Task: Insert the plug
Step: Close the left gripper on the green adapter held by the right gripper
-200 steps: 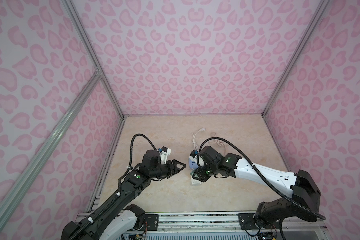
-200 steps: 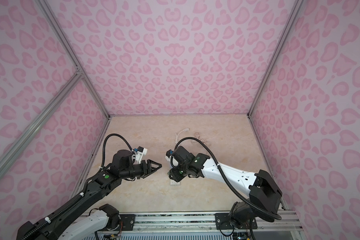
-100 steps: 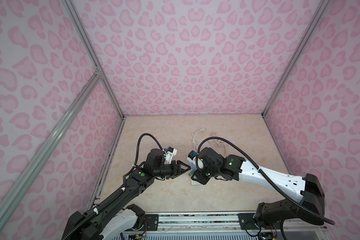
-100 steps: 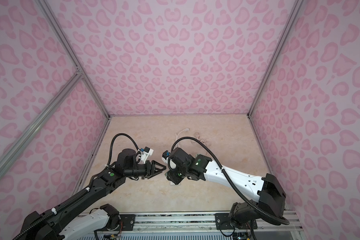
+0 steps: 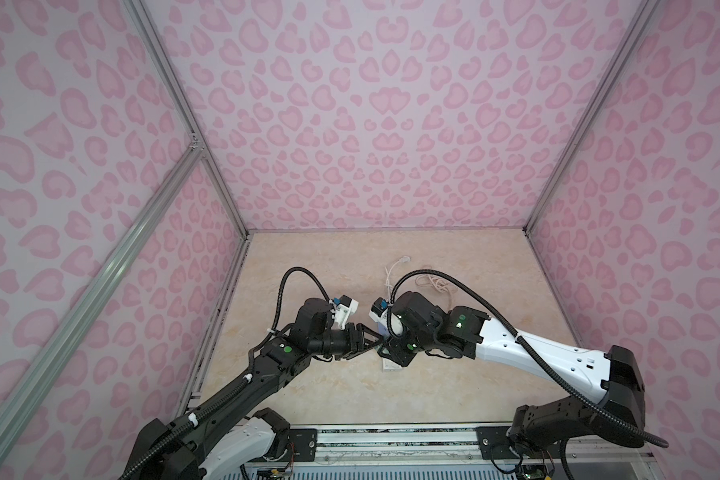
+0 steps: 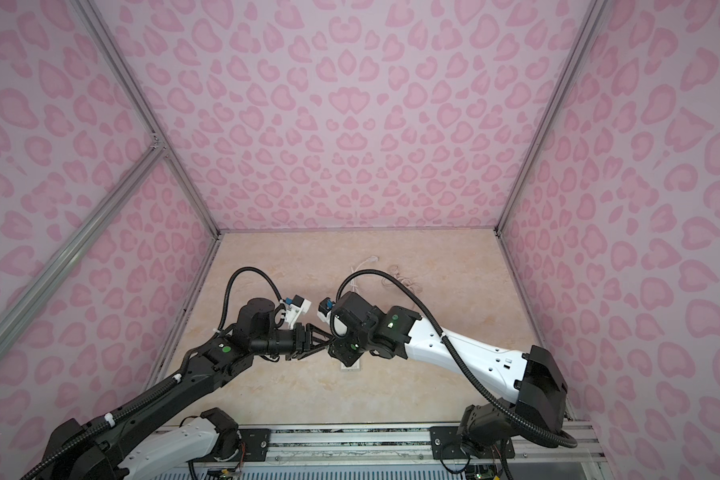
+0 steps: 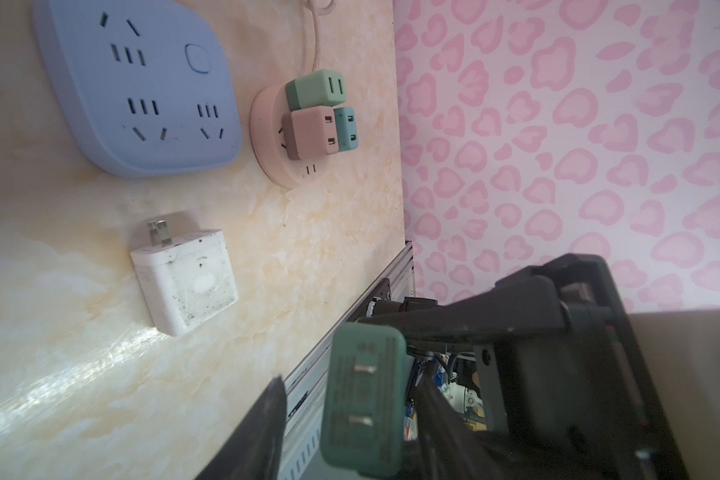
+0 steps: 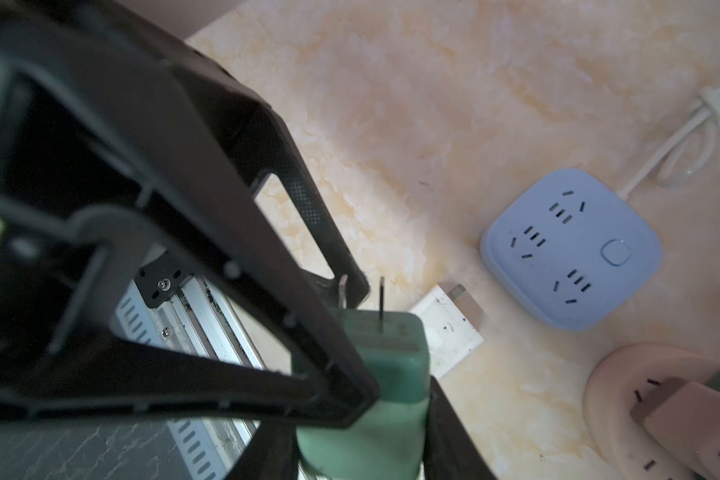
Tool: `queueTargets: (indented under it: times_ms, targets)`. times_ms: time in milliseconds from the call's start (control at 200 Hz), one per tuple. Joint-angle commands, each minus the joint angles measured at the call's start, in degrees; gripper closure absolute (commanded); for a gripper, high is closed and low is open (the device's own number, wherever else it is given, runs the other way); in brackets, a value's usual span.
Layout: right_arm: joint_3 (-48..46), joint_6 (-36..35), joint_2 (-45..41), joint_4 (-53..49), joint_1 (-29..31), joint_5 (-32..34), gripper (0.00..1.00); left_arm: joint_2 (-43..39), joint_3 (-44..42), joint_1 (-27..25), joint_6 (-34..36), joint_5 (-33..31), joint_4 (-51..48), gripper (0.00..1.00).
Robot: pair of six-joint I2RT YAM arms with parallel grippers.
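A green two-pronged plug (image 8: 375,395) is held off the table by my right gripper (image 8: 358,440), shut on its lower body. The prongs point toward my left gripper (image 7: 350,390), which stands open around the plug's (image 7: 362,399) pronged end. A gap shows between one of its fingers (image 7: 267,419) and the plug. In both top views the two grippers (image 5: 371,338) (image 5: 385,347) meet tip to tip over the table's middle, and the plug is hidden there. A lavender square power strip (image 7: 138,87) (image 8: 570,249) lies flat with free sockets.
A round pink power strip (image 7: 267,124) (image 8: 616,386) carries a green, a pink and a teal adapter. A white charger (image 7: 184,278) (image 8: 449,332) (image 5: 391,365) lies on its side under the grippers. White and beige cables (image 5: 433,284) trail toward the back. Pink walls enclose three sides.
My left arm has reached to the right until its fingers surround the plug, and its jaws have narrowed. The right gripper with the plug has shifted slightly left to meet it.
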Motion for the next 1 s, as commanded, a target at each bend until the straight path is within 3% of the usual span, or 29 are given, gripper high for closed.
queueTargets:
  times_ms: [0, 190, 530, 600, 670, 720, 805, 995]
  targets:
    - [0.47, -0.72, 0.76, -0.66, 0.32, -0.31, 0.91, -0.13, 0.76, -0.12, 0.27, 0.82, 2.54, 0.49]
    - [1.44, -0.72, 1.09, -1.19, 0.69, 0.13, 0.9, -0.3, 1.08, -0.47, 1.13, 1.4, 2.01, 0.53]
    - [3.08, -1.16, 1.83, -1.3, 0.55, 0.33, 0.86, -1.45, 1.2, -0.65, 1.49, 2.47, 1.62, 0.76]
    - [3.02, -0.86, 1.98, -0.58, 0.44, 0.05, 0.78, -1.61, 1.14, -0.65, 1.48, 2.26, 1.46, 0.82]
    - [2.59, -0.22, 2.08, 0.5, 0.11, 0.05, 0.64, -1.76, 1.22, -0.65, 1.45, 0.85, 0.77, 0.97]
    - [2.37, 0.0, 2.21, 0.57, -0.29, 0.09, 0.54, -1.88, 1.32, -0.65, 1.38, -0.62, 0.21, 0.97]
    - [1.48, 0.63, 1.44, 1.23, -1.52, -0.14, 0.46, -1.94, 1.71, -0.61, 0.82, -3.4, 0.09, 0.97]
    - [-3.69, 2.33, -5.67, 8.2, -4.18, 1.19, 0.41, -1.05, 3.88, -0.32, -2.48, -7.0, 0.79, 0.97]
